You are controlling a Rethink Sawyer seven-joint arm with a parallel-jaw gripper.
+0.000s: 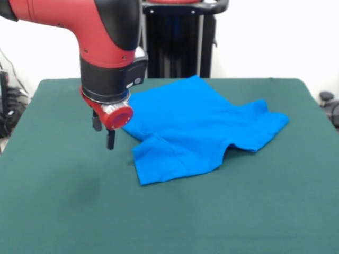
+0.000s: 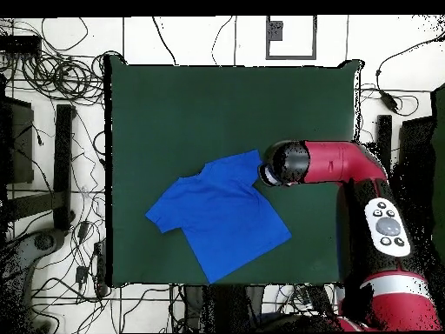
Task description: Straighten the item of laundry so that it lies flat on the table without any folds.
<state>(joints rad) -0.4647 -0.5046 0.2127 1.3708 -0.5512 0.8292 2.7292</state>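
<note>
The bright blue T-shirt (image 1: 196, 124) lies crumpled on the dark green table (image 1: 63, 211), right of centre toward the far side. Its near-left part is a sleeve, with a crease, and the other sleeve (image 1: 267, 121) sticks out to the right. It also shows in the overhead view (image 2: 217, 213), near the table's (image 2: 217, 113) bottom edge. My gripper (image 1: 104, 132) hangs just left of the shirt's left edge, a little above the table. Its two black fingers (image 1: 110, 139) stand apart and hold nothing. In the overhead view the arm's wrist (image 2: 283, 163) covers the gripper, by the shirt's upper right corner.
The black pedestal (image 1: 175, 42) stands at the table's far edge. In the overhead view the red arm (image 2: 382, 217) lies along the table's right side. Cables (image 2: 61, 78) and dark stands (image 2: 63, 165) crowd the floor to the left of the table.
</note>
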